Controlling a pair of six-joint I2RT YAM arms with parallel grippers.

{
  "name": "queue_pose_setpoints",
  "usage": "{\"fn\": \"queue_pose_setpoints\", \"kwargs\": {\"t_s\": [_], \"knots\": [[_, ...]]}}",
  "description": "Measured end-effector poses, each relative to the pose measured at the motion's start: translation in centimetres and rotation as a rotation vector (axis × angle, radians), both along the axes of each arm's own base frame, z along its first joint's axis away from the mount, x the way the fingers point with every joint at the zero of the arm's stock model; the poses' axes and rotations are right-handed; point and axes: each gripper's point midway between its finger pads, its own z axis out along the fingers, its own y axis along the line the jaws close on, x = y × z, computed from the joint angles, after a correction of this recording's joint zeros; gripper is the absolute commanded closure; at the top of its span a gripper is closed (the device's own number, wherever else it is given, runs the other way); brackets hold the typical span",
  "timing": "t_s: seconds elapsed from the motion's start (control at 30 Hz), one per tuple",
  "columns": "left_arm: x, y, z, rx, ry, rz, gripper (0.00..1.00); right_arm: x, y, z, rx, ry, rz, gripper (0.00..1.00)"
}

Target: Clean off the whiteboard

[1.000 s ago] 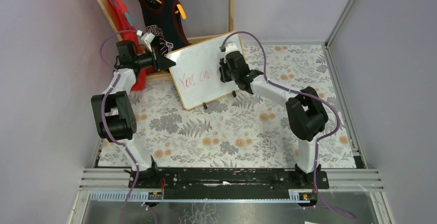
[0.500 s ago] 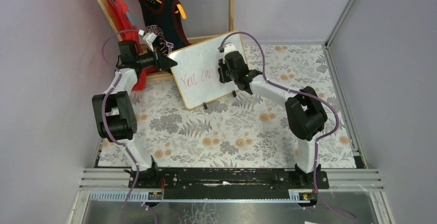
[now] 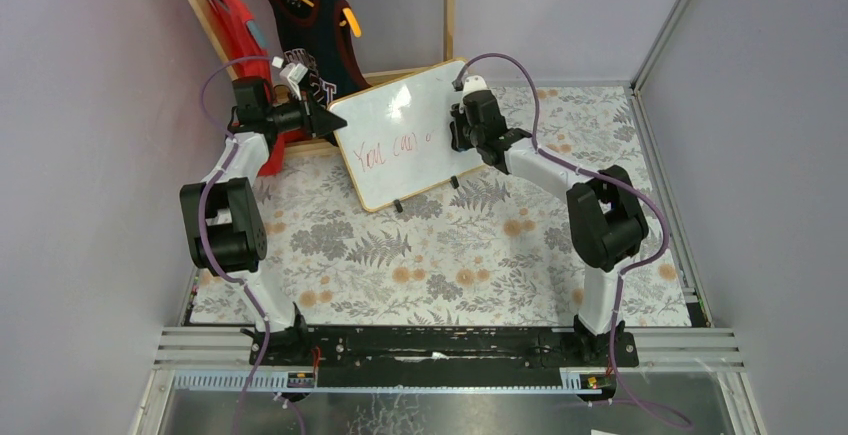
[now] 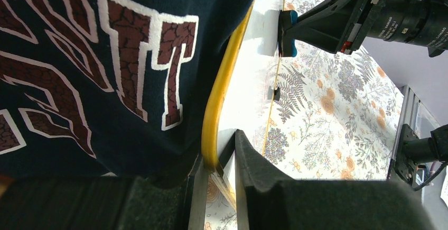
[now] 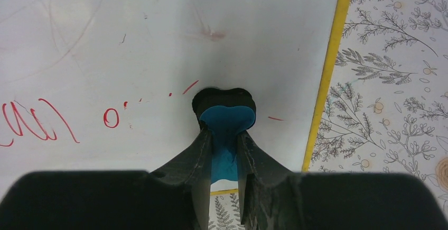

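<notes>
The whiteboard [image 3: 405, 135] stands tilted on two black feet, light-wood framed, with red handwriting [image 3: 395, 150] on its left half. My left gripper [image 3: 328, 120] is shut on the board's upper left frame edge [image 4: 219, 108]. My right gripper [image 3: 460, 133] is shut on a blue eraser [image 5: 226, 127] and presses it against the board near its right edge. In the right wrist view the red letters [image 5: 37, 121] lie to the left of the eraser, with small red specks around it.
A dark jersey [image 3: 305, 25] and a red garment [image 3: 235, 25] hang on a wooden rack right behind the board and my left gripper. The jersey fills the left half of the left wrist view [image 4: 105, 55]. A floral cloth [image 3: 450, 255] covers the table.
My right gripper with the eraser has swept a short way right on the board, to near the right edge. The words right of "You can" are only partly wiped away. The left gripper has held still.
</notes>
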Motion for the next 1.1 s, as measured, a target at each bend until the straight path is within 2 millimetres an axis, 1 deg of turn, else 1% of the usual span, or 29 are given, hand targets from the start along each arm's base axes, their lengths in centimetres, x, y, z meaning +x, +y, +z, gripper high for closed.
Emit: {"fn": "queue_pose_setpoints", "kwargs": {"t_s": [0.17,0.3,0.4,0.6,0.67,0.97,1.1], "knots": [[0.0,0.0,0.0,0.000,0.000,0.000,1.00,0.1,-0.2,0.0,-0.013,-0.006,0.003,1.00],[0.0,0.0,0.0,0.000,0.000,0.000,1.00,0.5,-1.1,0.0,-0.035,-0.014,-0.017,1.00],[0.0,0.0,0.0,0.000,0.000,0.000,1.00,1.0,-2.1,0.0,-0.041,-0.017,-0.043,1.00],[0.0,0.0,0.0,0.000,0.001,-0.001,1.00,2.3,-5.1,0.0,-0.042,-0.017,-0.103,1.00],[0.0,0.0,0.0,0.000,0.001,-0.001,1.00,2.5,-5.6,0.0,-0.043,-0.016,-0.113,1.00],[-0.1,0.0,0.0,0.001,0.001,-0.002,1.00,2.5,-5.6,0.0,-0.030,-0.011,-0.112,1.00],[-0.1,0.0,0.0,0.003,0.000,-0.002,1.00,2.3,-4.9,0.1,-0.026,-0.012,-0.106,1.00]]}}
